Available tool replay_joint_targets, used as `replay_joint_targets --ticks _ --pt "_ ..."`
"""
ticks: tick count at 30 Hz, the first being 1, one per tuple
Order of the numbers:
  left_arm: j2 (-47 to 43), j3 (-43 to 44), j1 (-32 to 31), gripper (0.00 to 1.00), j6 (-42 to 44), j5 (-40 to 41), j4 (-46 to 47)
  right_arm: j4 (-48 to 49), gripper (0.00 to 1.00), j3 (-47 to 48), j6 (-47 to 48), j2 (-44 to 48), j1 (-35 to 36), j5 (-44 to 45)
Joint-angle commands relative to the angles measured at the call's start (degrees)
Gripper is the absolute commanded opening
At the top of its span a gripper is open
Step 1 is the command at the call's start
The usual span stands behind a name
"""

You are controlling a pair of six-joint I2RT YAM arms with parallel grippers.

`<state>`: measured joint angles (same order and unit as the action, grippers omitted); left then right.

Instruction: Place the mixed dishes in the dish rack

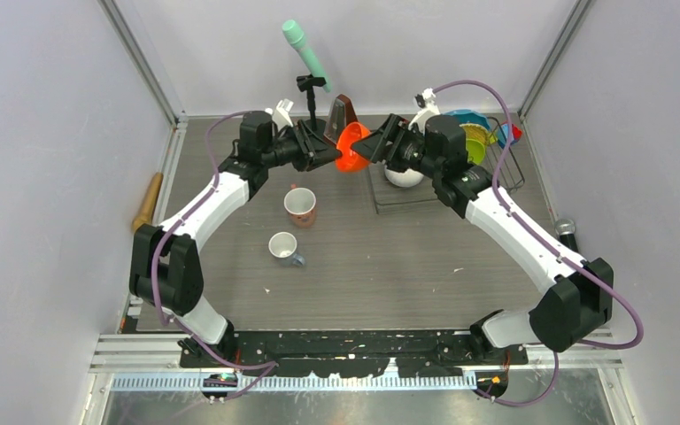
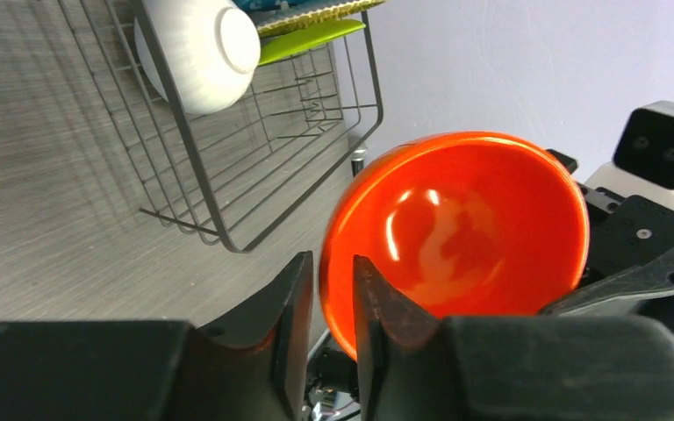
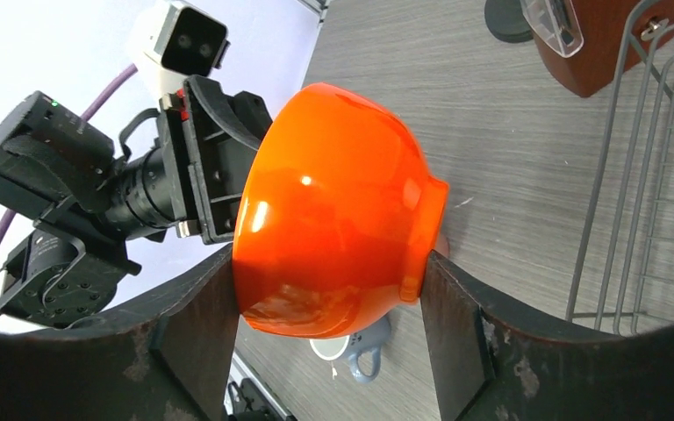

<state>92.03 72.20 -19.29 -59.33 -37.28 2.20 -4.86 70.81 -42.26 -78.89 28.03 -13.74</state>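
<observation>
Mid-air handover of the glossy orange ceramic bowl (image 1: pixel 351 147), held above the bench (image 1: pixel 390 274) just left of the rack.

Left hand (image 2: pixel 333 303): fingers nearly closed, pinching the bowl's rim, one finger inside, one outside. Below it on the bench: pinkish patterned mug (image 1: pixel 300 205) upright, and nearer, the small grey-white mug with blue handle (image 1: pixel 284 248). Both not yet loaded.

Right hand (image 3: pixel 320 303): fingers spread wide around the bowl's body from rim to foot; they look touching, but I can't tell if it bears load.

Grey metal wire dish rack (image 1: pixel 505 168): white bowl (image 2: pixel 200 51) on its side, lime-green plate (image 2: pixel 303 39) and scalloped teal plate (image 1: pixel 469 118) standing at the far end.

Next, by my read: confirm the right hand's grip, release the left, swing right to a free slot beside the white bowl. Risk: a slick glaze slipping.
</observation>
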Motion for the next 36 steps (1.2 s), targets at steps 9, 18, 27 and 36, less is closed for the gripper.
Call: replay_joint_targets --ticks 9,18,27,36 --pt "-3.38 2.54 -0.27 0.6 3.52 2.73 -3.55 -12.28 0.23 9.18 11.37 1.39 -2.83 11.99" --pt "-7.66 5.75 0.39 0.81 15.86 14.93 -22.58 -38.79 0.23 25.13 25.8 -8.75 -2.46 31.94" --pt "-14.57 1.44 2.94 1.0 23.73 29.85 -30.42 -55.05 0.23 40.14 29.76 -24.86 0.2 39.3" --pt "-16.03 -2.8 5.14 1.0 27.05 28.88 -32.18 -59.43 0.23 45.76 32.18 -33.98 2.28 44.99"
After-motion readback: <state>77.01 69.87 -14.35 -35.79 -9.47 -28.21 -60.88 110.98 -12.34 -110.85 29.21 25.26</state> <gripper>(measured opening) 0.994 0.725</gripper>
